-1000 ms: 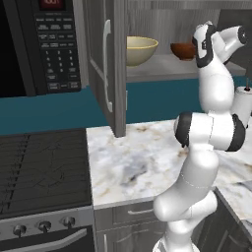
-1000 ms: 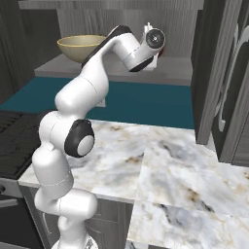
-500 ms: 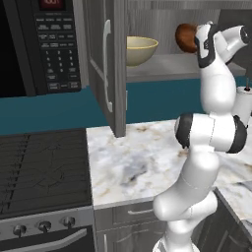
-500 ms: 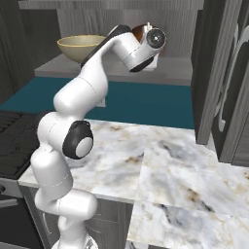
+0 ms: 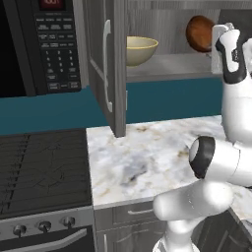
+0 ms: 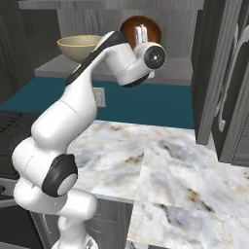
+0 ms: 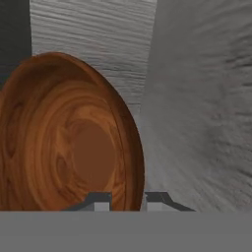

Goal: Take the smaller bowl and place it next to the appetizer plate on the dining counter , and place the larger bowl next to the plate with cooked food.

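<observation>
The smaller bowl (image 5: 199, 33) is glossy reddish-brown and hangs tipped on its side above the cabinet shelf (image 5: 167, 69). My gripper (image 5: 214, 35) is shut on its rim. From the right, the smaller bowl (image 6: 141, 28) shows behind the gripper (image 6: 140, 35), its hollow facing the hand. In the hand view the smaller bowl (image 7: 69, 147) stands on edge at the left, its rim between the two tips of the gripper (image 7: 128, 202). The larger bowl (image 5: 140, 48), pale yellow-beige, sits upright on the same shelf to the left; the right base view has the larger bowl (image 6: 80, 47) behind my arm.
The open cabinet door (image 5: 106, 64) hangs left of the shelf. A microwave (image 5: 44, 44) and a stove (image 5: 39, 172) lie further left. The marbled worktop (image 5: 147, 157) runs below the shelf. A tall dark cabinet door (image 6: 228, 82) stands at the right.
The gripper has shut on the smaller bowl's rim and lifted it off the shelf, so the bowl now hangs tipped on its side. The larger bowl has not moved.
</observation>
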Available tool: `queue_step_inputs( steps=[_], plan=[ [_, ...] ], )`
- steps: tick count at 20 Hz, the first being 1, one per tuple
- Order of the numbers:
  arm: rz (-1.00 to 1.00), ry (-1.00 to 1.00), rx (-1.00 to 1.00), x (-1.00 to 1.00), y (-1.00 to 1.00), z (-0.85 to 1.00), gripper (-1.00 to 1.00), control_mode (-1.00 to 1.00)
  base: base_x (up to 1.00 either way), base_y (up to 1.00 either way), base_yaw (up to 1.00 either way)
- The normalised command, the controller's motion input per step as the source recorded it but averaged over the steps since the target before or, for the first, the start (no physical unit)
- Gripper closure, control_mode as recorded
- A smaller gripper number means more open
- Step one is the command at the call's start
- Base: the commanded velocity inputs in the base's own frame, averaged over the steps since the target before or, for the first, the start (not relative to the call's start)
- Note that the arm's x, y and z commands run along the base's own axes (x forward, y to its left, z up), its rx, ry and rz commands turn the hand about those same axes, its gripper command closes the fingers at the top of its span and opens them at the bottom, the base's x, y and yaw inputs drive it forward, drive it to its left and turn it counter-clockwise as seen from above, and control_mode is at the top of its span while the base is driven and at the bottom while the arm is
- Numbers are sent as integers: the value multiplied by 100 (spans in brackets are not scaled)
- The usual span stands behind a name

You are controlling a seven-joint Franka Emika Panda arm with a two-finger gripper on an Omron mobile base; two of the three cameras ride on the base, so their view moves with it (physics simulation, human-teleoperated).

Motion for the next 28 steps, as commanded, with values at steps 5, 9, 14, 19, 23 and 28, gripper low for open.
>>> queue_step_inputs(
  steps=[5, 9, 14, 19, 23, 28],
  plan=[
    [0, -7, -18, -100, 52, 0, 100, -100, 0, 0, 0],
    [0, 20, -22, -100, 25, 1, 100, -100, 0, 0, 0],
    [4, 33, -25, -100, 12, -1, 100, -100, 0, 0, 0],
    [0, 11, -7, -100, 43, -51, 100, -100, 0, 0, 0],
    [0, 6, 0, -62, 30, -58, 100, -100, 0, 0, 0],
    [0, 11, 4, -35, 16, -53, 100, -100, 0, 0, 0]
  ],
)
